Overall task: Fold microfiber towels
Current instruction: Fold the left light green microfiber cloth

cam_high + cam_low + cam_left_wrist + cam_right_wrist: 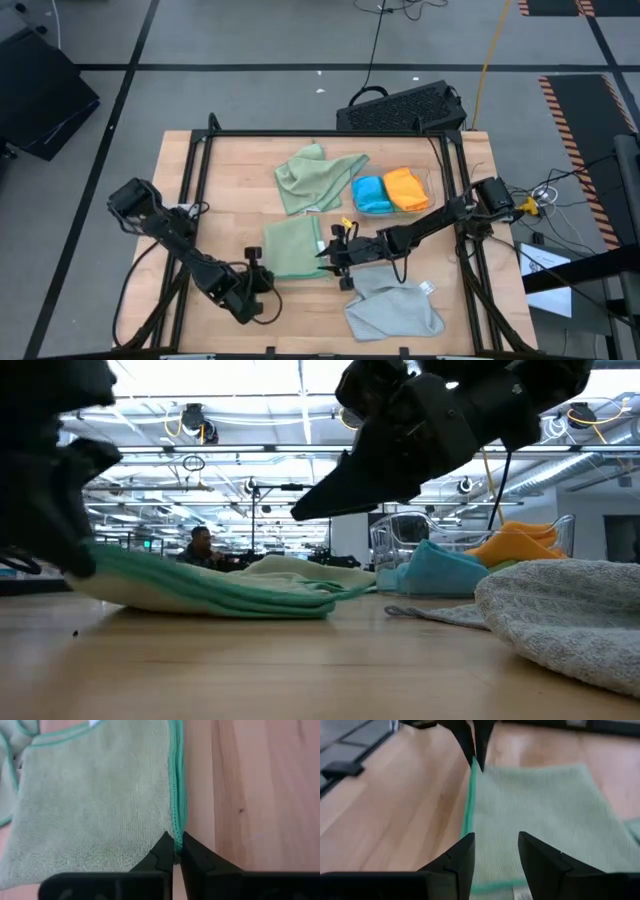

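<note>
Bare surface [230, 170] lies left of the sage towel [292, 247]. Left pincer [262, 277] pinches its hemmed edge; right pincer [332, 256] half open over the opposite edge.

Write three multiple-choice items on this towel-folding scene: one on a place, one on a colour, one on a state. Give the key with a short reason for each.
1. Where do the blue towel and the orange towel lie?
A. In the clear tray
B. Under the grey towel
C. On the floor

2. What colour is the edging on the folded sage towel between the grippers?
A. Orange
B. Brighter green
C. Black

3. What is the left gripper doing?
A. Hanging open above bare wood
B. Holding the grey towel
C. Pinching the sage towel's edge

Key:
1 A, the high view shows both sitting inside the clear tray towards the table's back, just right of centre.
2 B, the left wrist view shows a brighter green seam along the edge.
3 C, its fingertips meet on the seam, while the right gripper stands open at the opposite edge.
</note>
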Controlling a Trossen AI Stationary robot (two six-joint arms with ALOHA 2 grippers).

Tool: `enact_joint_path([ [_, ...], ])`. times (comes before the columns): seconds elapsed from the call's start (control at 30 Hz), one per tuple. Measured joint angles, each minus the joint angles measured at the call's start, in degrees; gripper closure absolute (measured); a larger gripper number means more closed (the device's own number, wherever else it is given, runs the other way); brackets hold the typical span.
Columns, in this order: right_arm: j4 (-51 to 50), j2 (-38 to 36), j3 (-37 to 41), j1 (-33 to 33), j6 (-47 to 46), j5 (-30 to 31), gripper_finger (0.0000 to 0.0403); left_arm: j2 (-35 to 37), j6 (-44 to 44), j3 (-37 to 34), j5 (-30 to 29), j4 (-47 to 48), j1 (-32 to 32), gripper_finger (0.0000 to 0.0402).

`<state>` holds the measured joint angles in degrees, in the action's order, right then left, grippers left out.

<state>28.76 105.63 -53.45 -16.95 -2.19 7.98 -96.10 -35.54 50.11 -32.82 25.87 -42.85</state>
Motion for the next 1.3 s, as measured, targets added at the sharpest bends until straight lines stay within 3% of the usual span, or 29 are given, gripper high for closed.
enact_joint_path([
  [0.13, 3.62, 2.04, -1.41, -1.92, 3.97, 4.57, 0.0239, 3.51, -1.83, 0.0, 0.05, -0.95, 1.6, 0.0393],
  [0.37, 5.16, 11.09, -9.62, -2.35, 6.89, 7.26, 0.0153, 7.7, -5.61, 0.09, 3.14, -3.22, 4.51, 0.0382],
  [0.5, 4.63, 15.18, -14.29, -2.4, 8.32, 8.4, 0.0145, 7.7, -5.71, 0.09, 6.72, -3.41, 5.36, 0.039],
  [1.1, 4.38, 17.02, -16.46, -1.88, 10.72, 6.87, 0.0275, 7.72, -7.02, 0.09, 6.74, -6.28, 6.2, 0.0388],
  [1.3, 4.65, 17.02, -16.46, -0.77, 9.57, 6.92, 0.0361, 7.72, -6.68, 0.09, 5.75, -6.62, 6.18, 0.0392],
])
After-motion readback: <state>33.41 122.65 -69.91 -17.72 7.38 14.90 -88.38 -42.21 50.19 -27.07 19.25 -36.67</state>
